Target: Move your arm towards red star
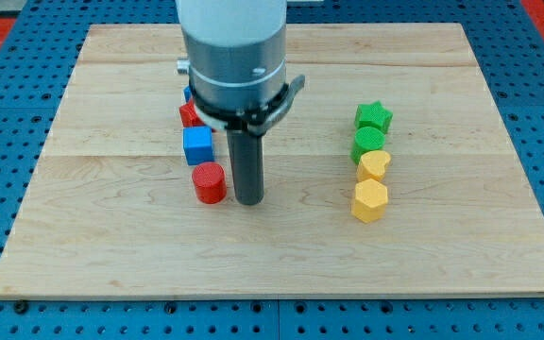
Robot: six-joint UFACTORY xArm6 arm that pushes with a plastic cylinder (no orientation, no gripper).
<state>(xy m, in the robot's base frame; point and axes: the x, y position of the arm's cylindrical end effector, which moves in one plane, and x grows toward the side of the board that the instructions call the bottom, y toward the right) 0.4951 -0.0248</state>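
Locating the red star (189, 115) came first: a good part of it showed just beyond the blue cube, only partly hidden behind the arm's grey housing (232, 57), so its star shape could not be seen whole from the view. A further blue block (188, 94) peeked out just beyond it. Directly nearer sat the blue cube (197, 145), and nearer again the red cylinder (210, 182). The tip (248, 200) rested on the wooden board (111, 246) just right of the red cylinder, apart from it by a narrow gap. The arm carried no claw; it ended in a plain rod, so no open or closed state applied.

To perform the step well, the tip should probably travel toward the far side and slightly left, passing right of the blue cube without nudging it.

Well apart on the right stood a column: green star (374, 116), green block (369, 144), yellow heart (373, 165), yellow hexagon (369, 200). No containers were present.
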